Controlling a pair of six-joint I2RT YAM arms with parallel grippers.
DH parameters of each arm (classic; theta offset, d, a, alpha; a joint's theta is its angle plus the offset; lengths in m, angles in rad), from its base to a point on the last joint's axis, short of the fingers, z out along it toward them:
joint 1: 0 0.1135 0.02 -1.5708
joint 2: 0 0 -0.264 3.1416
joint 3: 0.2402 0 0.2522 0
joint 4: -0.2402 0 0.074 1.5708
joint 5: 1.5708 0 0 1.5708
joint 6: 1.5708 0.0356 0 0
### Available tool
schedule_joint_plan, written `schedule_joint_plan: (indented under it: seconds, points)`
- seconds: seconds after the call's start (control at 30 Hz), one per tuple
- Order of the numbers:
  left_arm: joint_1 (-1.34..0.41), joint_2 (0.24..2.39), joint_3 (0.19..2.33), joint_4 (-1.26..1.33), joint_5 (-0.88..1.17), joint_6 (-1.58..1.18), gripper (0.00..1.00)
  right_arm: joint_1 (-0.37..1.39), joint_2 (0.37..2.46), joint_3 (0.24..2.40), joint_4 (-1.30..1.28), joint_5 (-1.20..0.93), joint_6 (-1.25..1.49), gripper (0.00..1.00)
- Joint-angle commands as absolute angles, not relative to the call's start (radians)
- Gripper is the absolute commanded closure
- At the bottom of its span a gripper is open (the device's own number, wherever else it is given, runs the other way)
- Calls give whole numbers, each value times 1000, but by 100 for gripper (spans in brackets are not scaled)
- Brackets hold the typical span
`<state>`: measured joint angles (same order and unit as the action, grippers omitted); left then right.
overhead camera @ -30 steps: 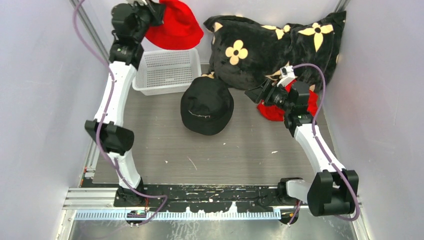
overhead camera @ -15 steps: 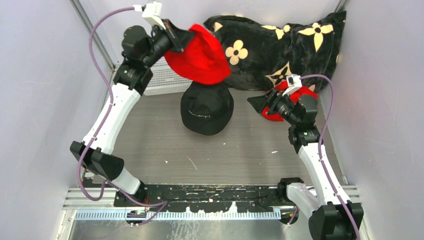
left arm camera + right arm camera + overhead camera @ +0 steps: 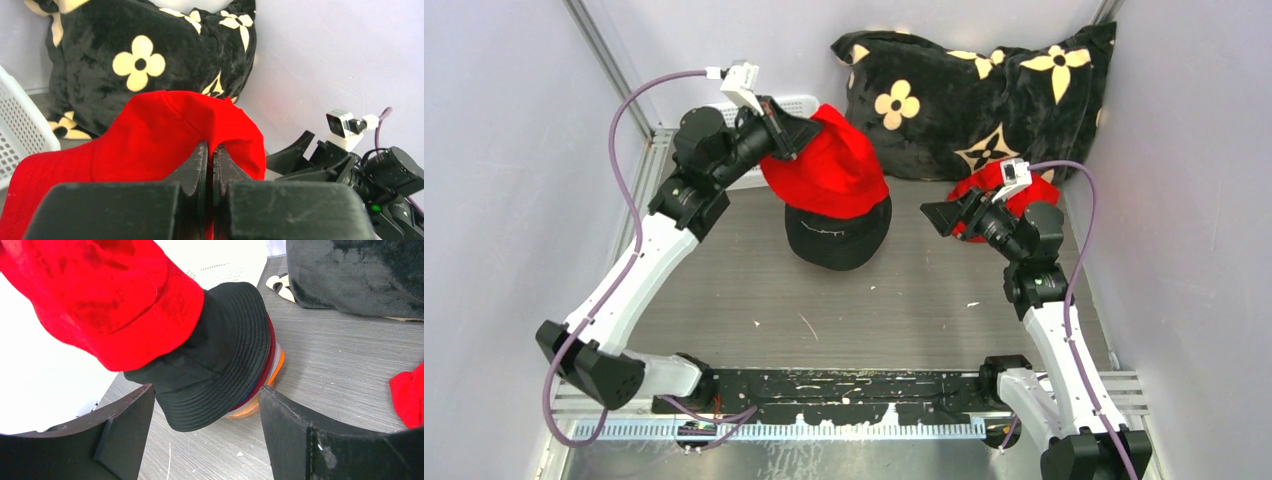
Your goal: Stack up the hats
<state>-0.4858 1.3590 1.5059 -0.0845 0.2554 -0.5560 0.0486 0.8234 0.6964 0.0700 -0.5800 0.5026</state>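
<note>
flowered black cushion (image 3: 984, 90) upper right of top view; bright red hat (image 3: 834, 175) at centre, pinched at its edge by the closed left gripper (image 3: 796, 130), hanging over the black hat (image 3: 839, 240); right gripper (image 3: 941, 217) right of centre, wide, holding nothing

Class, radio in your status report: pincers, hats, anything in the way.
Left pincer shut on bright red hat, over the stack. Right pincer open, empty. Nothing between hat and stack.
</note>
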Motion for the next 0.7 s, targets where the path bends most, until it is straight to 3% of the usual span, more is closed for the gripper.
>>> schedule_joint_plan:
  seconds: [0.0,0.27,0.67]
  points:
    - [-494,1233,1396,5,228,-584,100,52,794,706,78,-577,496,20]
    - [-495,1154,1218,56,219,-610,100,53,789,706,80,-587,507,20]
    - [-497,1198,1098,188,260,-683,100,52,809,698,94,-596,523,20]
